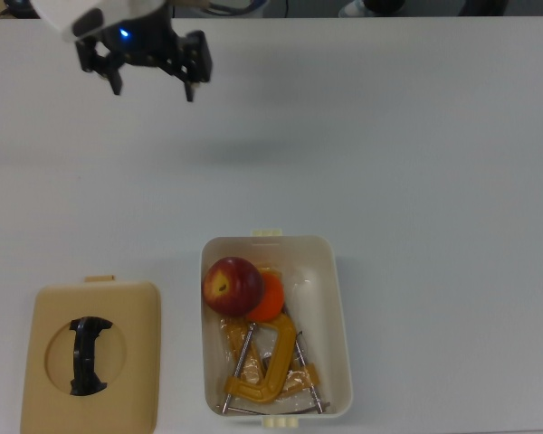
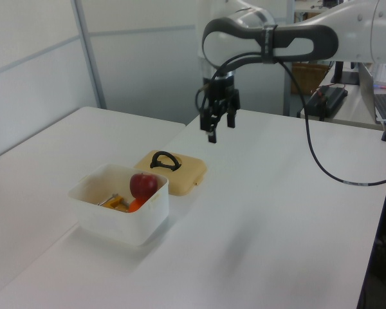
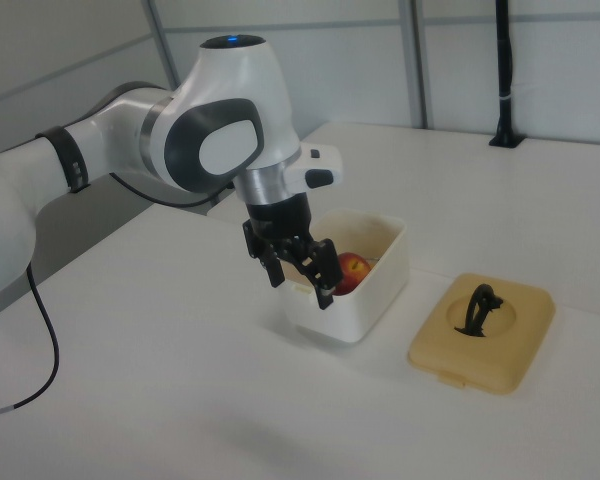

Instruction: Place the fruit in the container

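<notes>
The dark red apple (image 1: 233,285) with its yellow patch lies inside the off-white tub (image 1: 339,298), resting against the orange mandarin (image 1: 270,300). Both fruits sit at the tub's end towards the top view's top. From the left view the apple (image 2: 143,185) pokes above the tub wall (image 2: 125,225), with the mandarin (image 2: 136,204) beside it. My gripper (image 1: 153,86) is open and empty, high above the table at the top view's upper left, well clear of the tub. In the right view the gripper (image 3: 300,285) hangs in front of the tub (image 3: 355,305), and the apple (image 3: 353,268) shows over the rim.
Yellow-orange C-clamps (image 1: 262,371) fill the tub's other end. The tan square lid (image 1: 95,357) with a black handle lies flat on the table on the top view's left of the tub. A black cable trails from the arm.
</notes>
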You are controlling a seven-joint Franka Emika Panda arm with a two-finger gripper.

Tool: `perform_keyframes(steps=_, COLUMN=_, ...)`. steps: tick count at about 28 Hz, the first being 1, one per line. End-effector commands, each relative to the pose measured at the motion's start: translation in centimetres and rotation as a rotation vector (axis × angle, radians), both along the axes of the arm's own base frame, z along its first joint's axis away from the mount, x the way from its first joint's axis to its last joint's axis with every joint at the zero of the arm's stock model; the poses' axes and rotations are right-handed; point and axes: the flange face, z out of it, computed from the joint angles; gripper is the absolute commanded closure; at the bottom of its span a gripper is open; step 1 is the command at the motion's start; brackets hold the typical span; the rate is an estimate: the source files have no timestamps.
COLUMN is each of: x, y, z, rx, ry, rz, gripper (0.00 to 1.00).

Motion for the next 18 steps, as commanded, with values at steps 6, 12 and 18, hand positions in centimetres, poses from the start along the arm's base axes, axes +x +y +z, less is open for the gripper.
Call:
perform_keyframes(steps=6, x=-3.0, y=-6.5, z=1.3, rx=0.002, ry=0.022, rz=0.082, gripper=0.00)
perform_keyframes(steps=12, x=-3.9, y=-7.1, z=2.1, rx=0.011, ry=0.044, rz=0.103, gripper=0.00)
perform_keyframes(steps=18, x=-3.6, y=-6.7, z=1.7, rx=0.009, ry=0.048, rz=0.112, gripper=0.00)
